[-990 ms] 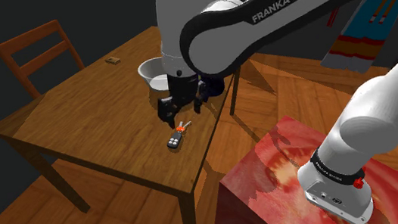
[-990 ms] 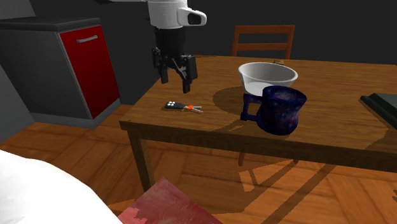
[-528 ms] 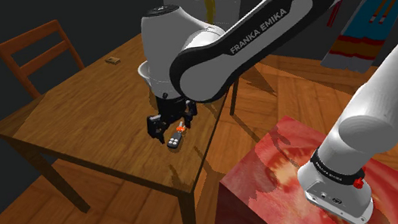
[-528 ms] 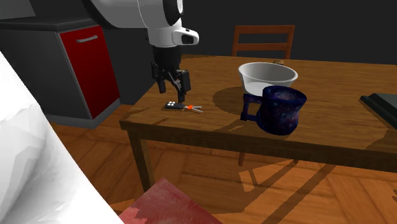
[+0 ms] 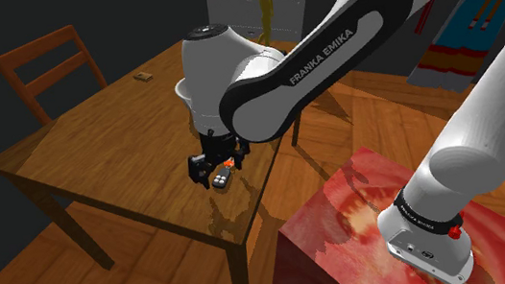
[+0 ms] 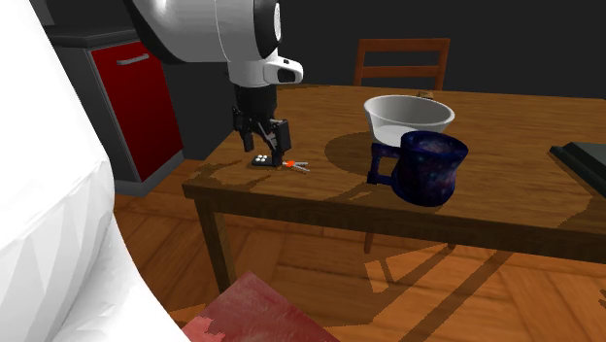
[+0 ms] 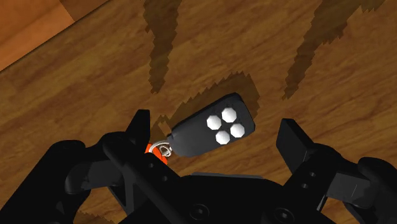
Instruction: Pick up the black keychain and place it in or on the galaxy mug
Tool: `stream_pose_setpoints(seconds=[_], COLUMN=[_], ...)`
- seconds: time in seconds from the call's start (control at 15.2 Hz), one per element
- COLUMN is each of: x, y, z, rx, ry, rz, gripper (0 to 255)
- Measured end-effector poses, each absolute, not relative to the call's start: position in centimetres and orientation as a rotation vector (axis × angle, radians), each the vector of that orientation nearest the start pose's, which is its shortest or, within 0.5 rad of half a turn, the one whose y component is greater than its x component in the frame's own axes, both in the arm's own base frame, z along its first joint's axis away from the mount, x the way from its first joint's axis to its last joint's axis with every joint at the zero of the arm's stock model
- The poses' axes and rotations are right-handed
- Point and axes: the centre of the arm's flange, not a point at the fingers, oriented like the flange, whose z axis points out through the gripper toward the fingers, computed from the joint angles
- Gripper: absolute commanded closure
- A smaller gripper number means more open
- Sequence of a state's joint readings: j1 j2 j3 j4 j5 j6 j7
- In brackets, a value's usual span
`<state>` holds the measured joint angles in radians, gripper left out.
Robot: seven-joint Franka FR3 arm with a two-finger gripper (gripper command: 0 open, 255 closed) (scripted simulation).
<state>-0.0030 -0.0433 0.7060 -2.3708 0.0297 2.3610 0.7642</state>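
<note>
- Wrist view: the jaws stand apart, one finger (image 7: 139,127) on each side of the black keychain (image 7: 213,125). Neither finger touches it, so nothing is held.
- The keychain lies flat on the wooden surface (image 7: 331,70), its four white buttons facing up.
- Key relation: the fob's long axis runs nearly along the line between the two fingers, skewed a little off it. The ring and orange tag (image 7: 151,150) sit close by one finger. The blunt end points to the other finger (image 7: 292,143), with a gap of bare wood between.
- Judgement: closing from this pose meets the fob near its ends, not across its narrow sides. A large turn of the wrist would give a squarer hold. The risk is the fob pivoting or sliding out.
- Shoulder view: the keychain (image 5: 218,177) sits at frame centre near the surface's (image 5: 96,143) edge, with the jaws low around it.
- Second exterior view: the keychain (image 6: 262,159) is left of centre. The dark blue speckled mug (image 6: 427,167) stands well apart at centre right, upright, in front of a white bowl (image 6: 408,115).
- Judgement: the grasp is not yet made; lift and carry to the mug remain.
</note>
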Motion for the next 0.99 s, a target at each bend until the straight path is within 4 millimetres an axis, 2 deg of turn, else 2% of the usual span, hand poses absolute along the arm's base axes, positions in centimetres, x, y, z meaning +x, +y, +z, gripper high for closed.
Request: stream_pose_setpoints(seconds=[0.13, 0.2, 0.86, 0.99], x=[37.84, 37.84, 37.84, 37.80], y=[32.11, 32.11, 32.11, 32.23], z=[33.92, 33.92, 33.92, 34.58], rx=[-3.128, -3.128, -3.128, -3.128], ry=[0.129, 0.129, 0.129, 0.129], rz=[-0.035, -0.034, -0.034, -0.035], gripper=[0, 255, 255, 255])
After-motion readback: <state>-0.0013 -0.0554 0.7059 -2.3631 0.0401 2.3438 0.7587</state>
